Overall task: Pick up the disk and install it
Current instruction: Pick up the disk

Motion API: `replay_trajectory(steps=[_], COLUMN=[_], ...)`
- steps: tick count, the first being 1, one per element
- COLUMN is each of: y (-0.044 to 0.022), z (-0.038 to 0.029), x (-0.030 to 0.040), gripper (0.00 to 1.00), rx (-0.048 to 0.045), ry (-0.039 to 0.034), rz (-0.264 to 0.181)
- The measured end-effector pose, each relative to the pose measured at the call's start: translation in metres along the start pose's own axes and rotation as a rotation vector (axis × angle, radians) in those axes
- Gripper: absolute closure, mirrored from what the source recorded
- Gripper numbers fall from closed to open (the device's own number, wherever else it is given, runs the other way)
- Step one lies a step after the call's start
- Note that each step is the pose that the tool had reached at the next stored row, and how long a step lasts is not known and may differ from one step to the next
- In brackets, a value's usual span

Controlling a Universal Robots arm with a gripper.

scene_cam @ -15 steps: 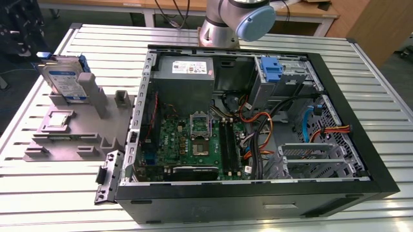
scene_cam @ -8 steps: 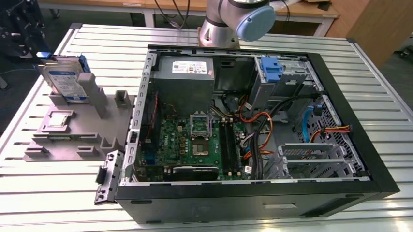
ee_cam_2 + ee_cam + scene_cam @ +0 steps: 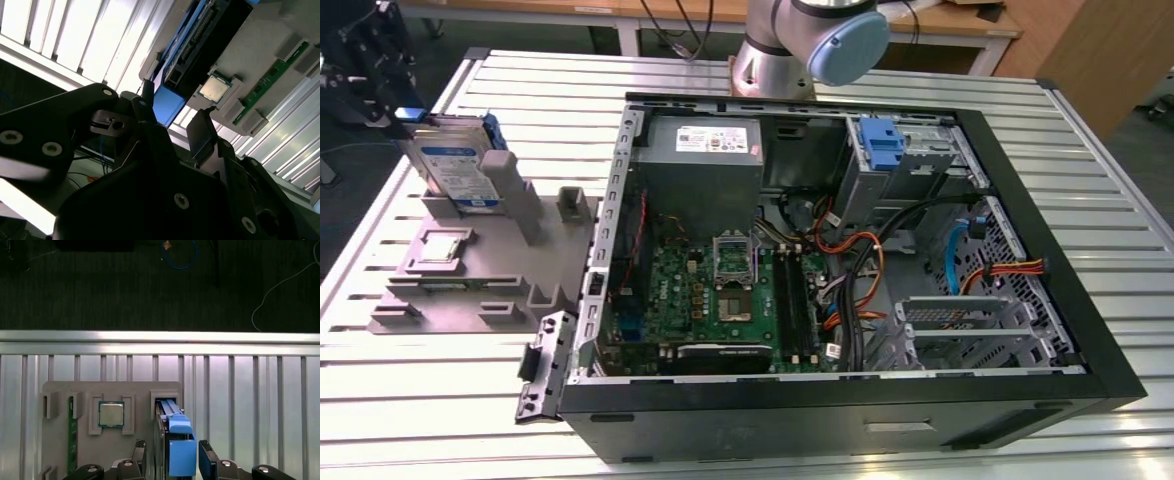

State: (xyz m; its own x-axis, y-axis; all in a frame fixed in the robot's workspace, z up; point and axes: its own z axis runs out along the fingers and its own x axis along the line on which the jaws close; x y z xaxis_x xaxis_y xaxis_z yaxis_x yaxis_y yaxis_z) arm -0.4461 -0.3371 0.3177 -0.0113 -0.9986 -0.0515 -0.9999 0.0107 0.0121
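Observation:
The disk (image 3: 454, 165) is a silver drive with a white and blue label in a blue carrier. It stands on edge in a slot of the grey holder (image 3: 467, 270), at the exterior view's left. My gripper (image 3: 403, 115) is at the disk's upper end. In the first wrist view the gripper (image 3: 172, 446) is open and straddles the disk (image 3: 181, 455), one black finger on each side of its blue carrier. The second wrist view shows the gripper (image 3: 172, 112) with a sliver of light between the disk's blue carrier (image 3: 167, 105) and one finger (image 3: 200, 130).
The open computer case (image 3: 1107, 330) lies at the exterior view's right, with a grey power supply (image 3: 707, 150), a bare blue bracket (image 3: 881, 145) and loose cables inside. A processor chip (image 3: 111, 414) and a green memory stick (image 3: 72, 435) sit on the holder. The table edge (image 3: 160, 336) is close beyond it.

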Motion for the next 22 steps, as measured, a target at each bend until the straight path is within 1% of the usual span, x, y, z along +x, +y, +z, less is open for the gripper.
replay_trajectory(steps=[6,13,20,22], y=[0.001,0.0009,0.0008,0.0009], z=[0.0102,0.0173,0.0286,0.0289], x=[0.0005,-0.001,-0.0012,-0.0013], gripper=[0.47,0.47,0.47,0.47], rx=[0.0052,0.0056,0.0054,0.0052], ry=[-0.0003,-0.0045,-0.0059,-0.0064], rz=[-0.001,-0.002,-0.002,-0.002])
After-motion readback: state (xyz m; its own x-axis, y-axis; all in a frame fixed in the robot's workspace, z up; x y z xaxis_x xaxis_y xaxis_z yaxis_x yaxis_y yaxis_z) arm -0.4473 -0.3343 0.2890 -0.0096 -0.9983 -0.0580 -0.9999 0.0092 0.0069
